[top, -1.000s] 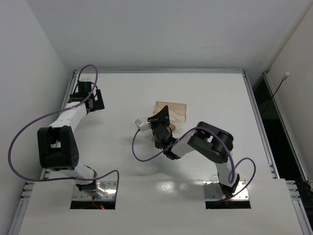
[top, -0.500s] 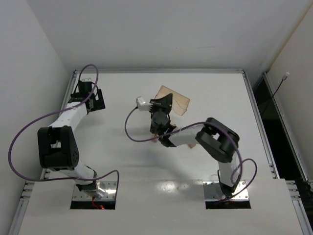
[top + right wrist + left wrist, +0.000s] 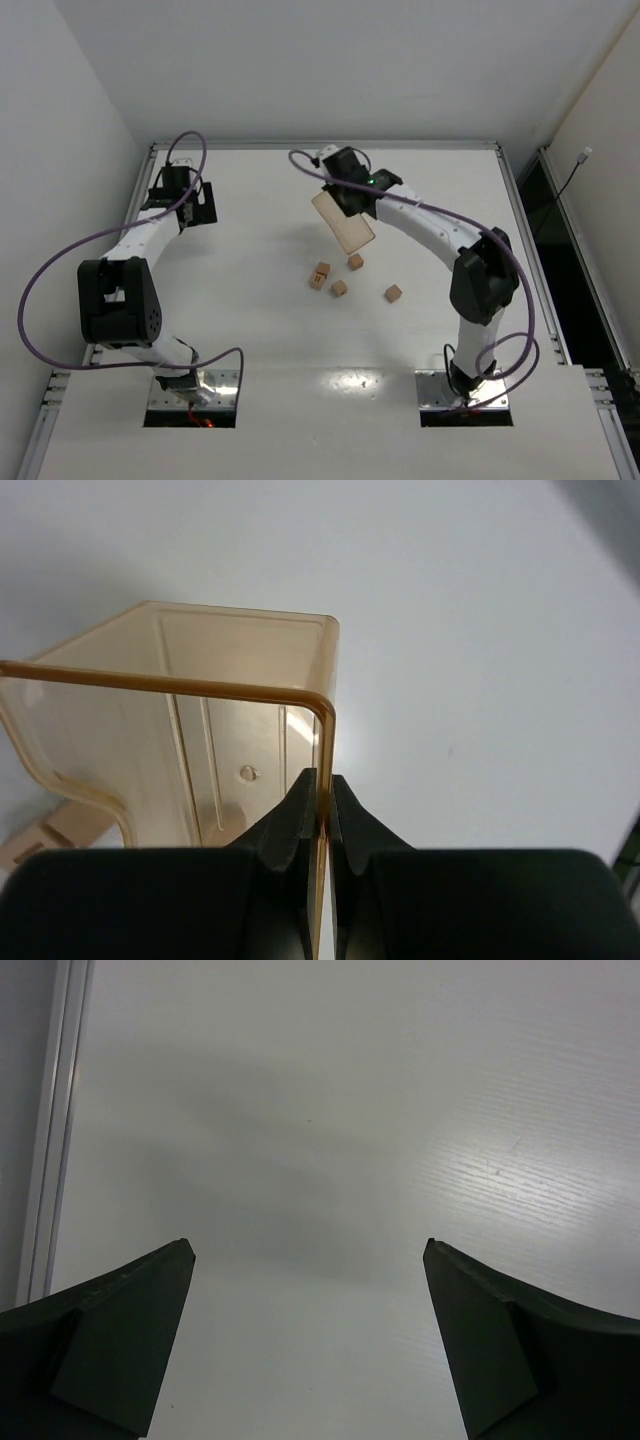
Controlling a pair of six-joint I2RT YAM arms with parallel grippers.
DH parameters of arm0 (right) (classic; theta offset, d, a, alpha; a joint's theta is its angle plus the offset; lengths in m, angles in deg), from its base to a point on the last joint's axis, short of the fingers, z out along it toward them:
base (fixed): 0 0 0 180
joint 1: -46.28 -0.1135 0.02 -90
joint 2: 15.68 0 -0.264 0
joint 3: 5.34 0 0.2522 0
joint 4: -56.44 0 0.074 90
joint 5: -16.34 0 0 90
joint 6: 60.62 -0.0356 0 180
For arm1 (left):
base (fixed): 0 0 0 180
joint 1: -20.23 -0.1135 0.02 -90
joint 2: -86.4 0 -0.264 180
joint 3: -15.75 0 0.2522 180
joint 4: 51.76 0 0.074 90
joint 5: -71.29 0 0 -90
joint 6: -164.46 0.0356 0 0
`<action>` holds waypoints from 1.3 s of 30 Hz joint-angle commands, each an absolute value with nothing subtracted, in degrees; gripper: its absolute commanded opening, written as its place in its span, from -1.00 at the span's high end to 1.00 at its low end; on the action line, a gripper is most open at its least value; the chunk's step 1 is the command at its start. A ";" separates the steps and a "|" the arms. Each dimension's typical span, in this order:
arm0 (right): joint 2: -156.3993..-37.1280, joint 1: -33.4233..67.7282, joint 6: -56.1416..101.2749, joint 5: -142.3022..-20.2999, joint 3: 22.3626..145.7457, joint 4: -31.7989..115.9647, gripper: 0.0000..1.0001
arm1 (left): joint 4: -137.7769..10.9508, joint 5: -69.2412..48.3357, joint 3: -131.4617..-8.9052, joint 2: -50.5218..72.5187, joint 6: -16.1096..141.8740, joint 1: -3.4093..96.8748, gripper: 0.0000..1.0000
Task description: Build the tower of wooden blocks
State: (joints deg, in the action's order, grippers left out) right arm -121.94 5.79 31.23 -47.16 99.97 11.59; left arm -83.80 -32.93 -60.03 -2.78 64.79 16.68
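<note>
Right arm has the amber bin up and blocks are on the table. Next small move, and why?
Probably set the amber bin down on bare table beyond the wood blocks and release: the right gripper is shut on its wall, the bin looks empty, and the blocks lie loose, unstacked.

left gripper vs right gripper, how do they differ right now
The left gripper is open and empty; the right gripper is shut on the wall of an amber container. The left gripper hangs near the far left corner of the table; the right gripper is far centre, beyond the scattered wood blocks. Both are dark.
</note>
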 commanded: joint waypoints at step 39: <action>-145.25 57.09 34.74 -71.11 121.97 4.09 -0.25 | -83.80 -21.53 -76.16 -17.22 68.84 18.29 -0.98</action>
